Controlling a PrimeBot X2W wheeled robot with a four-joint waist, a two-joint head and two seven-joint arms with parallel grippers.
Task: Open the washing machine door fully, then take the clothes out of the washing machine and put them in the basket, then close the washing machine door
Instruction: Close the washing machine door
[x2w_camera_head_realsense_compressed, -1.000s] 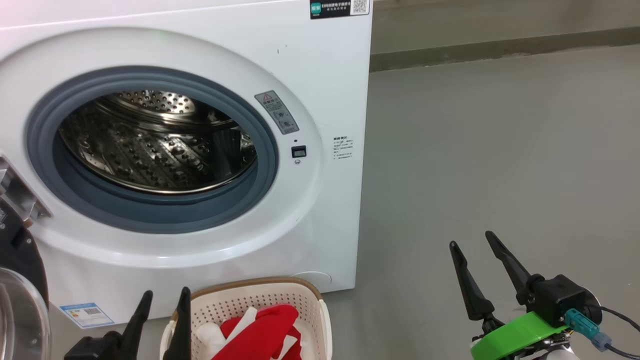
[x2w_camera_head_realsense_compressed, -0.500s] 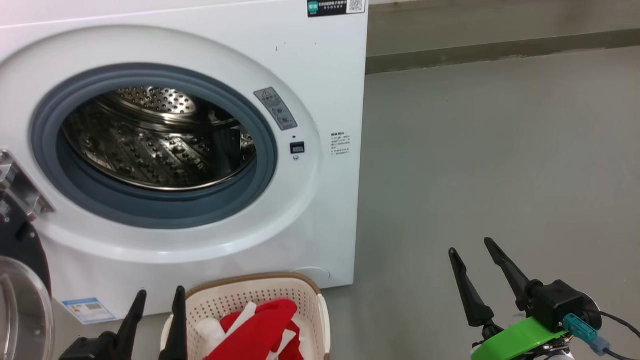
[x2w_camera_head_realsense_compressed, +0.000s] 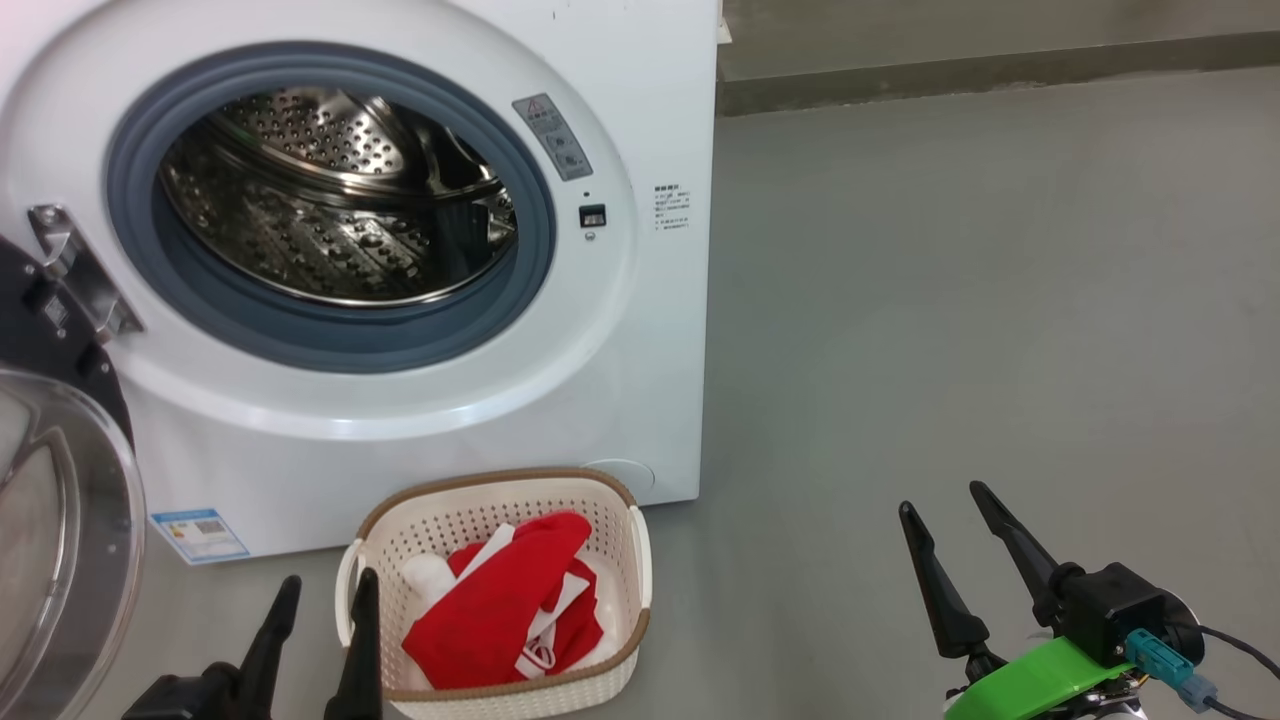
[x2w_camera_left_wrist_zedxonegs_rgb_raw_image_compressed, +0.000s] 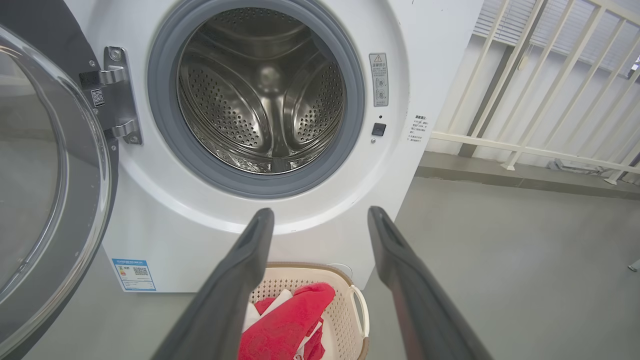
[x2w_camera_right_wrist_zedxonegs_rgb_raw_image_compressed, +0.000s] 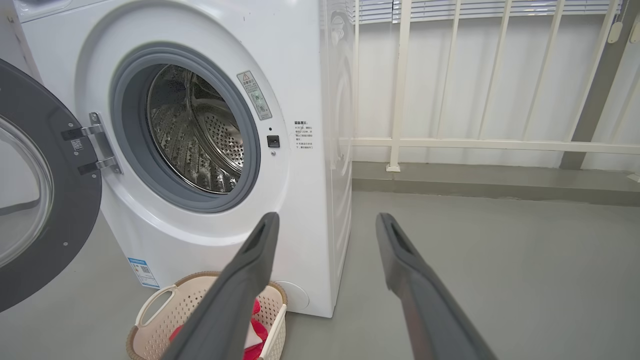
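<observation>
**Fig. Closing stage, from my head and both wrists.** The washing machine (x2w_camera_head_realsense_compressed: 640, 330) stands with its door (x2w_camera_right_wrist_zedxonegs_rgb_raw_image_compressed: 80, 215) wide open on the hinge (x2w_camera_head_realsense_compressed: 80, 270) at one edge of the machine's opening. The drum (x2w_camera_left_wrist_zedxonegs_rgb_raw_image_compressed: 265, 100) shows only steel as far in as I can see. The clothes (x2w_camera_head_realsense_compressed: 490, 610), red with white trim, lie in the basket (x2w_camera_head_realsense_compressed: 470, 520), which sits on the floor (x2w_camera_head_realsense_compressed: 1000, 300) just in front of the machine, below its opening.

My left claw (x2w_camera_head_realsense_compressed: 329, 578) hovers in front of the machine, beside the basket on the door's side, spread wide and holding nothing. My right claw (x2w_camera_head_realsense_compressed: 942, 498) hangs well off the machine's far corner, over the floor, likewise spread and empty.

Judgement: unloading looks done, so the step in hand is shutting the door.
- I would use the left claw, since it is nearer the door.
- I would bring it round behind the door and set it flat on the black rim at the edge farthest from the hinge, where a push turns the door most easily.
- The push should follow the arc toward the machine's opening, not go straight.
- The basket lies near that arc, and I cannot tell whether the door's lower edge clears it, so a slow swing is wise.
- I would finish with a firm press opposite the small black slot (x2w_camera_head_realsense_compressed: 594, 215) on the machine's front, probably the catch, keeping the claw out of the gap at the grey ring (x2w_camera_head_realsense_compressed: 535, 270)
</observation>
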